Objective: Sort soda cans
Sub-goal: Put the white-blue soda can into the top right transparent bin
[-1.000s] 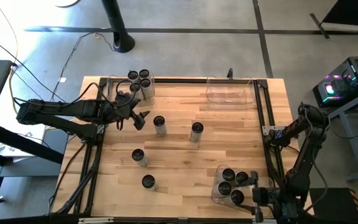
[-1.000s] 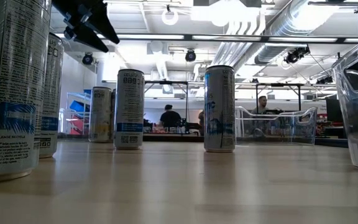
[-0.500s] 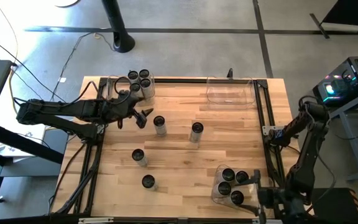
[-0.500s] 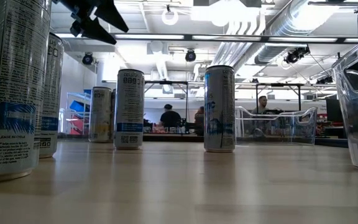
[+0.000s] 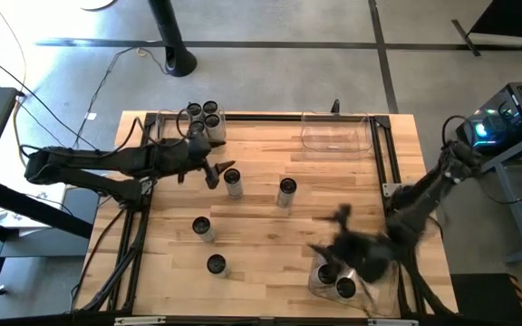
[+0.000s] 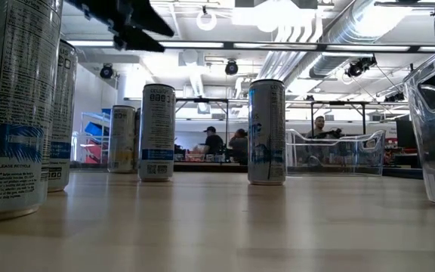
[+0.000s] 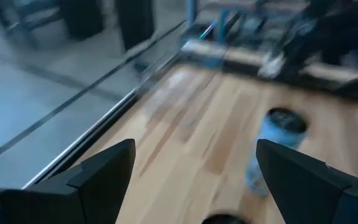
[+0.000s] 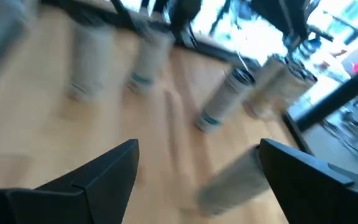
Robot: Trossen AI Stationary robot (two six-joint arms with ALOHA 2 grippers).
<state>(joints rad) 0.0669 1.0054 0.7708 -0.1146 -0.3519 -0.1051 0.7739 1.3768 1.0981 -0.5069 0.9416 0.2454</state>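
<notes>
Wooden planks made up the tabletop [image 5: 270, 235], set on a grey concrete floor with dark frame rails along its left and right edges.

On the left gripper [image 5: 220, 172] the fingers stood spread and held nothing, poised well above the height of a soda can [image 5: 234, 183] that stood upright near the middle of the tabletop, toward the far left. In its own wrist view the two dark fingers [image 7: 98, 180] framed bare wood, with a pale blue-white can [image 7: 275, 149] ahead of them. The left arm [image 5: 107, 163] reached in over the left edge.

On the right gripper [image 5: 341, 219] the fingers were also spread and empty, as its wrist view showed [image 8: 98, 180]; the arm behind it was smeared with motion over the near right part of the tabletop, above a clear bin [image 5: 320, 288] at the near right corner that held several cans [image 5: 344, 288].

Farther out, a second loose can [image 5: 285, 191] stood right of the first, a third [image 5: 203, 228] sat toward the near left, and a fourth [image 5: 217, 265] nearer the front edge. A cluster of cans [image 5: 205, 118] stood in a bin at the far left corner. An empty-looking clear bin [image 5: 336, 136] rested along the far edge, right of centre.

From table height, tall cans [image 6: 157, 132] [image 6: 266, 132] stood upright on the wood, and people [image 6: 214, 142] were visible in the room behind.
</notes>
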